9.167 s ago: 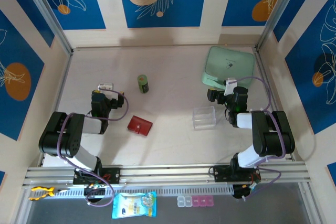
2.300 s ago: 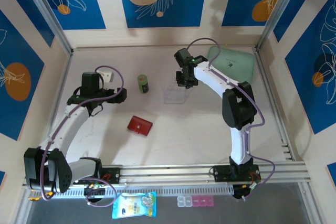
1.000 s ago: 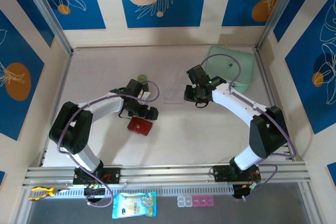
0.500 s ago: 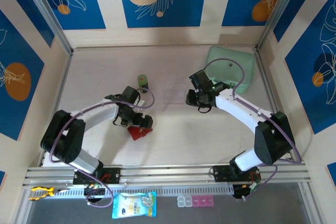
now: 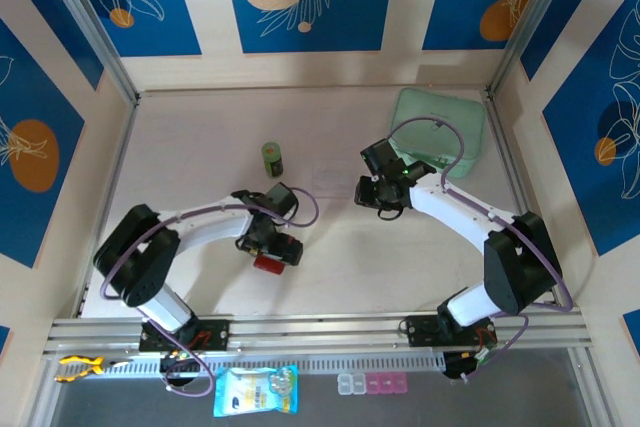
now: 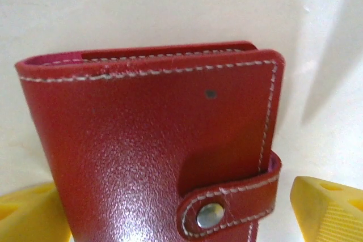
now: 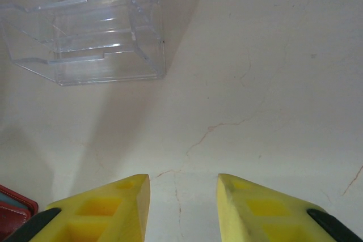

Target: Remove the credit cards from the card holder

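left gripper: wide; yellow fingers flank the card holder at 3 and 9 o'clock, not clamped. Lined up to pinch it, I'd say.
card holder: on the table, 7 o'clock of centre in top view. Snap tab fastened at its 5 o'clock corner.
credit cards: likely inside; tab needs popping first.
right gripper: narrow gap, nothing held. Hovers over bare table, probably waiting to assist.
clear box: 11 o'clock of right fingers.
writing: none legible; holder carries only white stitching.
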`<action>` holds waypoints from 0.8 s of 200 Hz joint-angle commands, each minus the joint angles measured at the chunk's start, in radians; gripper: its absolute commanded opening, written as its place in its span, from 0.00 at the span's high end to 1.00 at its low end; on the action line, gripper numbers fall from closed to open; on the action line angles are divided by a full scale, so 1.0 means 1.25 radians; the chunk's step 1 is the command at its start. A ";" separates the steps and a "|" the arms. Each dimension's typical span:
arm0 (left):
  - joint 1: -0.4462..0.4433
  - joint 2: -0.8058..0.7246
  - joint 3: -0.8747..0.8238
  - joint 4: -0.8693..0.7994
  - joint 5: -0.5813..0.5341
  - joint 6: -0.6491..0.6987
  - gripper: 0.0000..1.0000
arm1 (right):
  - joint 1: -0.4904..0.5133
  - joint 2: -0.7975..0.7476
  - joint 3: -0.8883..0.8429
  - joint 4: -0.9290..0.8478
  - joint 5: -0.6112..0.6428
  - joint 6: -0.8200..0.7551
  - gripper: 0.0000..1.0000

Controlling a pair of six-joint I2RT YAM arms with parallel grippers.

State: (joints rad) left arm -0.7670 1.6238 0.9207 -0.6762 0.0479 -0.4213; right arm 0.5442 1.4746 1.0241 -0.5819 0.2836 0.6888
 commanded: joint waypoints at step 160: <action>-0.003 0.097 0.150 -0.024 -0.109 -0.075 0.25 | -0.049 -0.068 0.009 -0.018 -0.028 -0.050 0.63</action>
State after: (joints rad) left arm -0.7815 1.7107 1.0489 -0.7113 -0.0692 -0.4904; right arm 0.4988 1.4334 1.0245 -0.5873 0.2790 0.6510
